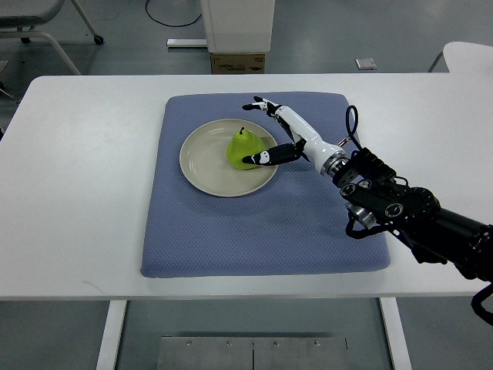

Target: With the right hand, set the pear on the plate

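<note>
A green pear (242,149) stands upright, stem up, on the right half of a cream plate (202,159). The plate lies on a blue mat (262,223). My right hand (250,132) reaches in from the right and sits just right of the pear with its fingers spread. Its upper fingers (259,104) point left, clear of the pear's top. Its thumb (258,159) lies against the pear's lower right side, over the plate. The hand is open and does not enclose the pear. My left arm is out of view.
The blue mat covers the middle of a white table (85,169). Beyond the table's far edge stand a cardboard box (237,62) and a white cabinet (237,23). A chair (38,31) is at the far left.
</note>
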{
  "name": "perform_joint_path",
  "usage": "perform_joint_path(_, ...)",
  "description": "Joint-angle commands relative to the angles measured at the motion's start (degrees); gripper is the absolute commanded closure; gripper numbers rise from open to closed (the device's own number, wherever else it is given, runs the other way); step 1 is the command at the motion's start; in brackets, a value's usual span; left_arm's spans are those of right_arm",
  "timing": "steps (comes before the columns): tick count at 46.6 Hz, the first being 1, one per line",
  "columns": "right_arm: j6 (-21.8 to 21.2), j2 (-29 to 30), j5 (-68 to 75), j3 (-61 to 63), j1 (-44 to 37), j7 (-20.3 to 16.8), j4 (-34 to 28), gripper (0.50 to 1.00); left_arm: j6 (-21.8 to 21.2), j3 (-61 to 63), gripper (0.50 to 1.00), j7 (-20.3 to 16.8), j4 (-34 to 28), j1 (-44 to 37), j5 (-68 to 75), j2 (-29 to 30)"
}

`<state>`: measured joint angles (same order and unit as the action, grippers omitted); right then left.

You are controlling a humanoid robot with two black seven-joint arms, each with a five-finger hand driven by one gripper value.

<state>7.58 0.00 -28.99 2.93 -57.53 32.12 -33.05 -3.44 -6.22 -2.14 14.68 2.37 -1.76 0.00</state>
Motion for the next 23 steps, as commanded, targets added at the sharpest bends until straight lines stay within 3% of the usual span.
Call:
perform_joint_path(1, -0.11, 0.0, 0.07, 1.37, 0.49, -0.13, 0.0, 0.5, -0.08, -0.02, 0.5, -0.06, 0.0, 0.0, 0.0, 0.0)
perform_joint_path(13, -3.8, -4.04, 5.07, 6.38, 1.46, -0.48, -0.09, 0.5, -0.08, -0.02, 0.5, 0.03, 0.0, 0.0, 0.0, 0.0)
perform_joint_path(23, -4.16, -5.36, 7.45, 22.63, 6.11, -7.06, 0.0, 0.5, 0.01, -0.02, 0.5, 0.03, 0.0, 0.0, 0.0, 0.0)
